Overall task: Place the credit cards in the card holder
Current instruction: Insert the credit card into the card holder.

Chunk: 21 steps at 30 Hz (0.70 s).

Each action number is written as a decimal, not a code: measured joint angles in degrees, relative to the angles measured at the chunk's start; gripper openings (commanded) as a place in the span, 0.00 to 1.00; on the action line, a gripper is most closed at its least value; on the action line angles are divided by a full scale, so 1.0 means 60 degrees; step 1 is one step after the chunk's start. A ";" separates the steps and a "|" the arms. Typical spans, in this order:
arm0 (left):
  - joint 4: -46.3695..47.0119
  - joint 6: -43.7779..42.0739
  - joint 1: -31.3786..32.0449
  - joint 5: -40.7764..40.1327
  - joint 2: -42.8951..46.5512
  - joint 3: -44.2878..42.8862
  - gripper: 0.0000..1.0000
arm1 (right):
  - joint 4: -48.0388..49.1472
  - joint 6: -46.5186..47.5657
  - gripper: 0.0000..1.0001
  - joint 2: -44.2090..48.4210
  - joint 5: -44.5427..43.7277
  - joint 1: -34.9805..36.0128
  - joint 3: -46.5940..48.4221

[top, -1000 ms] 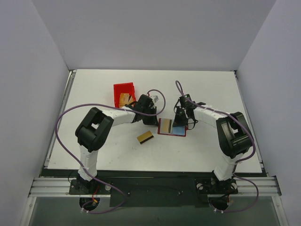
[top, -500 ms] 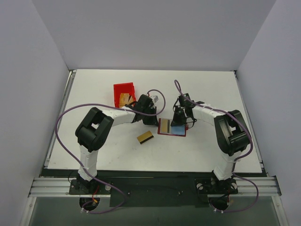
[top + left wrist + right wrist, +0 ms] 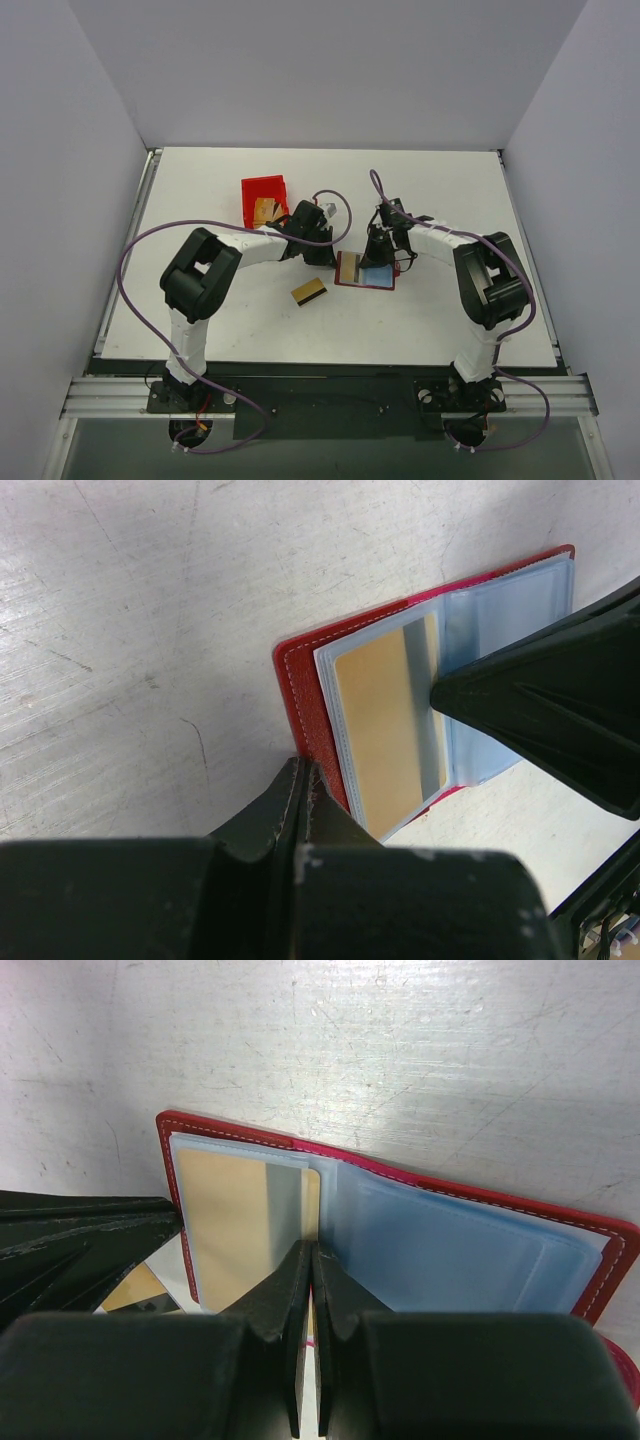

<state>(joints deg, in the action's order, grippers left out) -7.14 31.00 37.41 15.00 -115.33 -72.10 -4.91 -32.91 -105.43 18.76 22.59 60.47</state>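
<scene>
The card holder (image 3: 366,272) lies open near the tabletop's middle with one credit card (image 3: 385,735) in its left clear sleeve. The right end effector (image 3: 306,1260), pinched shut and empty, bears on that card's inner edge by the fold, and the left end effector (image 3: 300,790), also shut on nothing, sits at the cover's outer edge. Nothing really clamps the holder, so I'd say a harder push could buckle the card or skid the holder into the loose card (image 3: 309,291) lying nearer the front edge.

Overhead; wrists close (wallet (image 3: 301,692) perhaps shared)
</scene>
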 measured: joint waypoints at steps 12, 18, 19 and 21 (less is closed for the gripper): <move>0.0004 0.0000 0.0000 0.0004 0.0000 0.0000 0.00 | 0.0000 0.0000 0.00 0.0288 0.0007 -0.0073 -0.0087; 0.0000 0.0000 0.0000 0.0015 0.0000 0.0000 0.00 | 0.0069 -0.0007 0.00 0.0288 0.0044 -0.0073 -0.0157; 0.0000 0.0000 0.0000 0.0015 0.0000 0.0000 0.00 | 0.0069 -0.0007 0.00 0.0288 0.0036 -0.0073 -0.0171; 0.0000 0.0000 0.0000 0.0026 0.0000 0.0000 0.00 | 0.0066 -0.0007 0.00 0.0288 0.0015 -0.0080 -0.0215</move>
<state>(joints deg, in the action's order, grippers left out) -7.14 31.00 37.41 15.16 -115.33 -72.10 -4.51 -32.95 -103.70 18.85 22.11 59.18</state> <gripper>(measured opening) 0.021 0.001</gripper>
